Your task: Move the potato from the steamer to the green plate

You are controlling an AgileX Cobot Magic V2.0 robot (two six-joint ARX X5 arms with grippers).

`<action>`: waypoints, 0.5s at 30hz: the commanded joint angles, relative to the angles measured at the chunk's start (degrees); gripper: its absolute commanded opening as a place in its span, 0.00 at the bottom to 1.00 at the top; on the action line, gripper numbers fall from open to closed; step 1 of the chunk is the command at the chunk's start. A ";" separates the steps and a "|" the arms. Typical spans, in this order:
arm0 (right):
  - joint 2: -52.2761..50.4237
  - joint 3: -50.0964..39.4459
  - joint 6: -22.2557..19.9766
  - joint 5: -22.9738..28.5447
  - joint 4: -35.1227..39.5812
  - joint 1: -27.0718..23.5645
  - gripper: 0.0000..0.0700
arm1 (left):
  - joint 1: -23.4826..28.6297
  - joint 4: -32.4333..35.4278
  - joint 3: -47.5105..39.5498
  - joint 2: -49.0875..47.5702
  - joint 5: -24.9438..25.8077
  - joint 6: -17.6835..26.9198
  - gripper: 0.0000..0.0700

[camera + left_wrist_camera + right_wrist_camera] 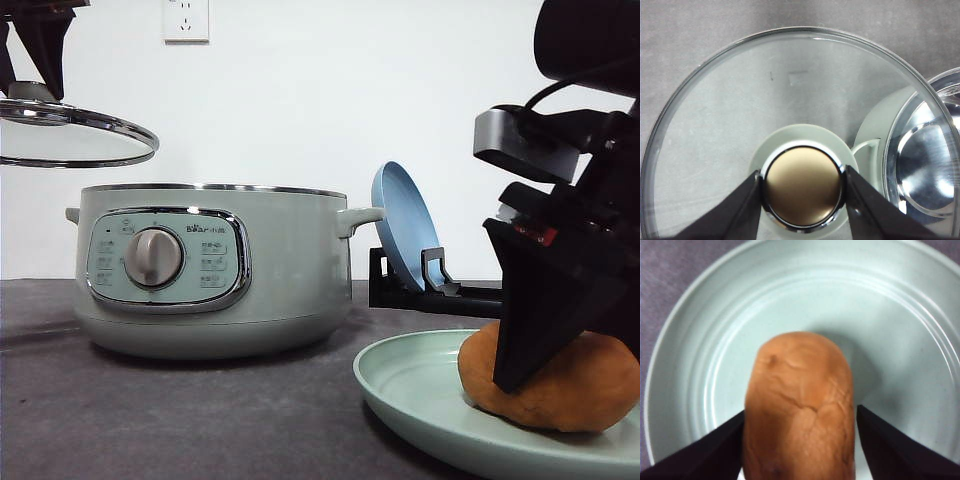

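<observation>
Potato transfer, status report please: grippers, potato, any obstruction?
Left gripper shut on glass lid, held beside the steamer. Right gripper fingers flank potato, small gaps showing. Potato resting on green plate. No obstruction seen.

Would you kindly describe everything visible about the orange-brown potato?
The orange-brown oval potato has matte, slightly wrinkled skin with faint creases and a small dark spot. It lies on its side on the wide pale mint-green plate, toward the plate's right part in the front view. The right hand straddles it, one dark finger on each side, with a thin gap visible at the right one.
</observation>
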 commanded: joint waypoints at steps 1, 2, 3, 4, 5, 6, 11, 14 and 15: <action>-0.21 1.78 1.34 -0.23 0.06 0.44 0.61 | 0.13 1.40 2.75 0.09 0.52 -0.15 0.00; -0.80 2.48 1.61 -0.57 -0.50 0.44 0.62 | 0.13 1.46 2.75 0.09 0.53 -0.15 0.00; -1.44 3.44 1.72 -1.14 -1.47 0.44 0.66 | 0.13 1.46 2.75 0.09 0.54 -0.15 0.00; -2.15 4.65 1.87 -1.69 -2.88 0.44 0.72 | 0.13 1.48 2.75 0.09 0.54 -0.15 0.00; -2.94 6.09 2.07 -2.26 -4.64 0.44 0.80 | 0.13 1.51 2.75 0.09 0.52 -0.15 0.00; -3.78 7.69 2.39 -2.94 -6.65 0.44 0.86 | 0.13 1.52 2.75 0.09 0.52 -0.15 0.00; -9.07 16.77 2.84 -5.38 -16.79 1.06 0.93 | 0.13 1.57 2.75 0.09 0.53 -0.15 0.00; -13.37 21.76 3.01 -5.00 -21.12 1.58 0.93 | 0.13 1.51 2.75 0.09 0.53 -0.15 0.00; -14.80 23.21 3.09 -4.60 -22.23 1.67 0.93 | 0.12 1.49 2.75 0.09 0.54 -0.15 0.00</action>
